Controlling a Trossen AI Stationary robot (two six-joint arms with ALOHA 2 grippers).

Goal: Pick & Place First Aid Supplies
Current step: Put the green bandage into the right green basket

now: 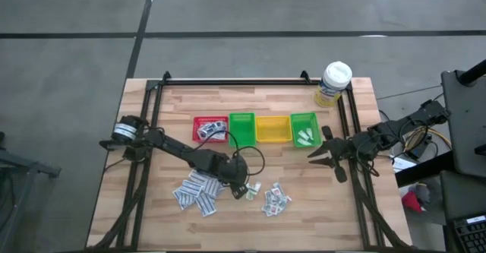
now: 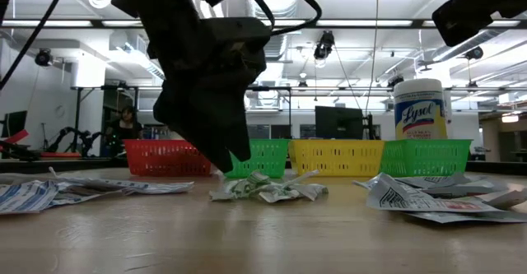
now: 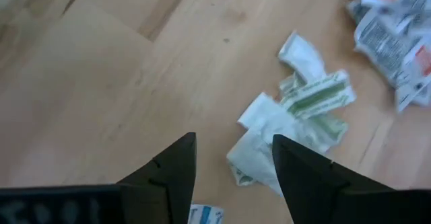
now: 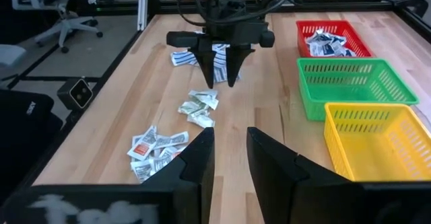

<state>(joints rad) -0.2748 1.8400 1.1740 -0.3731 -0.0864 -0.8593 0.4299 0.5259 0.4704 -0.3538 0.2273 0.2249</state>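
Four bins (image 1: 257, 128) on wood table (image 1: 152, 207); lab behind.

Overhead, table-level and two wrist cameras share the green-printed packets (image 1: 251, 190).

White paper packets lie in three loose heaps low in the high view: blue-printed (image 1: 196, 191) left, green-printed (image 1: 251, 190) middle, orange-marked (image 1: 276, 200) right.
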